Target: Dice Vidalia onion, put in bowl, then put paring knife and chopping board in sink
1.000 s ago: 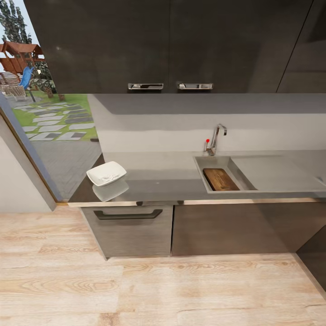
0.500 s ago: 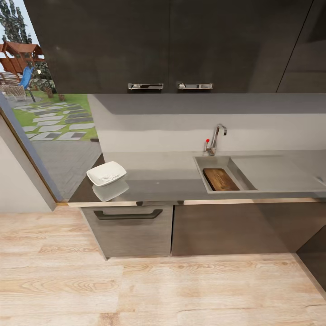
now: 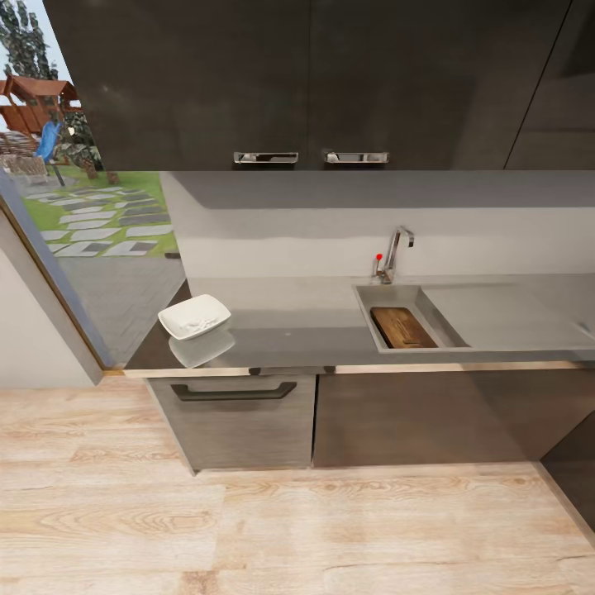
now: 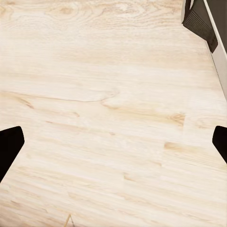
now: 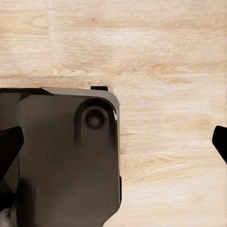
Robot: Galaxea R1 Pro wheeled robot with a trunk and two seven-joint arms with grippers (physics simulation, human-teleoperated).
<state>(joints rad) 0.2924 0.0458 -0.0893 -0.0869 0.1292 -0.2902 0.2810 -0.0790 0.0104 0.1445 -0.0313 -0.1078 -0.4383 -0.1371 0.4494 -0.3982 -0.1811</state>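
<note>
Nearest us, pale wood floor [image 3: 297, 529] runs up to the cabinet fronts. Both our grippers hang over that floor: the left gripper [image 4: 113, 142] has its fingertips [image 4: 9, 146] spread wide at the frame edges, nothing between them; the right gripper [image 5: 113, 142] is likewise spread wide and empty, above a dark base panel [image 5: 61, 156] of our own body.

Next, grey drawers with a dark bar handle [image 3: 233, 391] under the countertop [image 3: 289, 330], glossy and dark.

On the countertop's left end sits the bowl [image 3: 194, 316], white and square, its pale reflection just below it. We cannot tell what is inside.

Toward the right, the sink [image 3: 397, 293] is set into the slab. The chopping board [image 3: 402, 327], brown wood, lies inside the basin. We cannot make out the paring knife or any onion. A drainboard [image 3: 504, 314] extends rightward.

Behind the basin stands the tap [image 3: 398, 248] with its red knob. Farther back, grey wall, then dark upper cabinets [image 3: 306, 83]. At far left, a window [image 3: 74, 190] onto a garden.
</note>
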